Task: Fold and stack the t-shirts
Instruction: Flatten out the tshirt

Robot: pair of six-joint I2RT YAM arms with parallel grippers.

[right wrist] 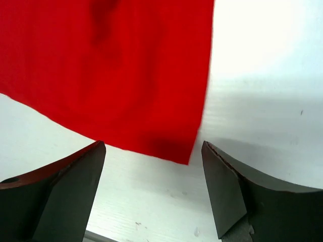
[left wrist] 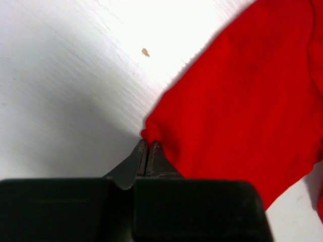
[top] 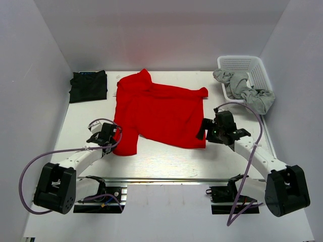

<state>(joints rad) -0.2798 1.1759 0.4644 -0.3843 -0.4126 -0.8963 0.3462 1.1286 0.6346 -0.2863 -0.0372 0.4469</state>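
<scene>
Your left gripper (left wrist: 146,146) has its fingers pressed together on the near-left corner of the red t-shirt (top: 156,111) (only a sliver of cloth looks caught, so lift gently). Your right gripper (right wrist: 153,148) hangs with fingers spread astride the near-right hem corner, not yet gripping. Lower it, close well inside the hem, then carry both corners away evenly. The black t-shirt (top: 88,85) lies compact at the far left, likely the place to stack.

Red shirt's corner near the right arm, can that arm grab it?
Probably yes: the right gripper is open, and the corner of the red shirt lies flat just ahead of it, nothing in between.
</scene>
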